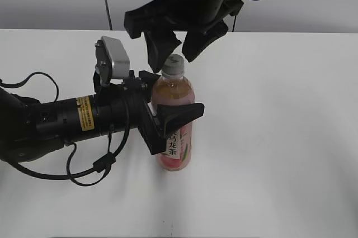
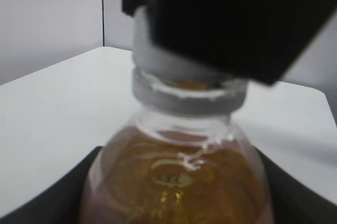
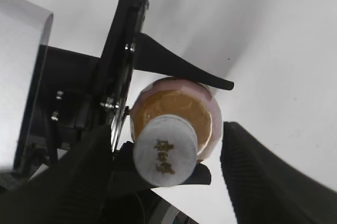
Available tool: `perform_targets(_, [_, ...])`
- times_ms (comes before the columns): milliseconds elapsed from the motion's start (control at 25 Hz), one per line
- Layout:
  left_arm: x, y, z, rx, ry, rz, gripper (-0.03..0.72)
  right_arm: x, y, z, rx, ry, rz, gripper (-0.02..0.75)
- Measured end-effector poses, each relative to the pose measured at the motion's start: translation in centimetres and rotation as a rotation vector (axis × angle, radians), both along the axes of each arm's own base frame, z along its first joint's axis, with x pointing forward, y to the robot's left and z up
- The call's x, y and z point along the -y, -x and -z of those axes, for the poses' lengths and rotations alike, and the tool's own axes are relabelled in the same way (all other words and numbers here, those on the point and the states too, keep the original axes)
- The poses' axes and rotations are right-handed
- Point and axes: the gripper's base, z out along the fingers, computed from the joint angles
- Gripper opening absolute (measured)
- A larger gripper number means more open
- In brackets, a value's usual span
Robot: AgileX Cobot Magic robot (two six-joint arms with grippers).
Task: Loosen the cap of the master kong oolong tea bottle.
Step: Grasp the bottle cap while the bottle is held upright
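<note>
The master kong oolong tea bottle stands upright on the white table, with amber tea and a pink label. My left gripper is shut on its body from the left. In the left wrist view the bottle's shoulder fills the space between the jaws. The white cap is on the bottle. My right gripper hangs over it, open, one finger on each side of the cap. In the right wrist view the cap sits between the open right gripper's fingers, with gaps on both sides. A right finger hides part of the cap in the left wrist view.
The white table spreads to the right and front of the bottle. The left arm lies across the table's left side with loose black cables. A grey wall stands behind the table's far edge.
</note>
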Motion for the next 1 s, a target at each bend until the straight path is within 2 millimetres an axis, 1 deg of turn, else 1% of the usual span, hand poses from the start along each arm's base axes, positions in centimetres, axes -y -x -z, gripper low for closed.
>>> perform_targets(200, [0.00,0.00,0.00,0.000,0.000,0.000,0.457,-0.05,-0.05,0.17,-0.004,0.003,0.001,0.411])
perform_targets(400, [0.00,0.00,0.00,0.000,0.000,0.000,0.457,-0.06,-0.05,0.17,0.002,0.006,-0.020,0.275])
perform_targets(720, [0.00,0.00,0.00,0.000,0.000,0.000,0.457,-0.06,-0.05,0.17,0.033,0.022,-0.118,0.274])
perform_targets(840, [0.00,0.00,0.00,0.000,0.000,0.000,0.457,-0.06,-0.04,0.17,0.057,0.034,-0.194,0.274])
perform_targets(1000, [0.00,0.00,0.00,0.000,0.000,0.000,0.457,-0.07,-0.03,0.17,0.104,0.057,-0.345,0.274])
